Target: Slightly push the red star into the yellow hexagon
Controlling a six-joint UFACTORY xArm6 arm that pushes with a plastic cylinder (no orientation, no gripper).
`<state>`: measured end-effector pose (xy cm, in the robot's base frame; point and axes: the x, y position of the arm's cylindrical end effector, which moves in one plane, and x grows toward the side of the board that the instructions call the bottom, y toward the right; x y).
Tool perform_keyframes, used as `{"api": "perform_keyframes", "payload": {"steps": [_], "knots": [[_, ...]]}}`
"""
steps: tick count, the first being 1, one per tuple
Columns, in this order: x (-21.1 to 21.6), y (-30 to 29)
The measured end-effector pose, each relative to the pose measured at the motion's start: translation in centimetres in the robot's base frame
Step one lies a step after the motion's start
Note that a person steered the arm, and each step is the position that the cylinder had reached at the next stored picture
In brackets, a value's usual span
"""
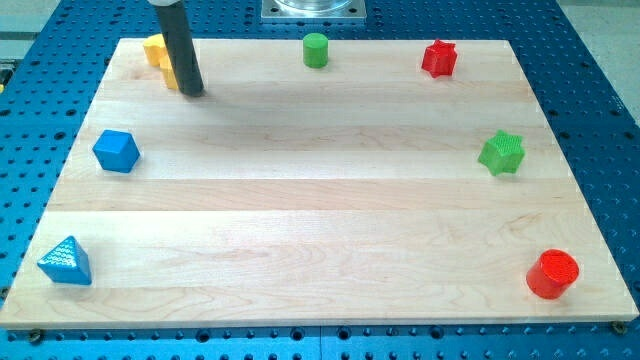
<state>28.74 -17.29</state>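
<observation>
Wooden board (320, 200) is seen from above and slightly in front, resting on a blue perforated bench (600, 120). No claw is fitted; the arm ends in a dark rod, so there is nothing to open, close or grip with. The rod comes down from the view's top edge near the board's far left corner, and my tip (194, 93) is set on the wood there. Yellow blocks (160, 55) are partly hidden behind the rod, touching or just beside it on its left side; their shapes cannot be made out, and whether one of them is the yellow hexagon cannot be told. The red star (439, 58) is placed near the far right corner, well apart from the tip and from the yellow blocks. Between them, along the far edge, a green cylinder (316, 49) is seen upright. A blue cube (116, 151) is placed by the left edge, and a blue triangle (66, 262) sits at the near left corner. A green star (502, 152) is found near the right edge, and a red cylinder (552, 274) is set at the near right corner.
</observation>
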Motion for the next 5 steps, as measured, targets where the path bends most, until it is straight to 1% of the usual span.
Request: {"api": "perform_keyframes", "payload": {"steps": [1, 2, 3, 4, 5], "knots": [[-1.2, 0.3], [0.5, 7.6], [1.9, 21.4], [3.2, 33.7], [-0.7, 42.2]]}}
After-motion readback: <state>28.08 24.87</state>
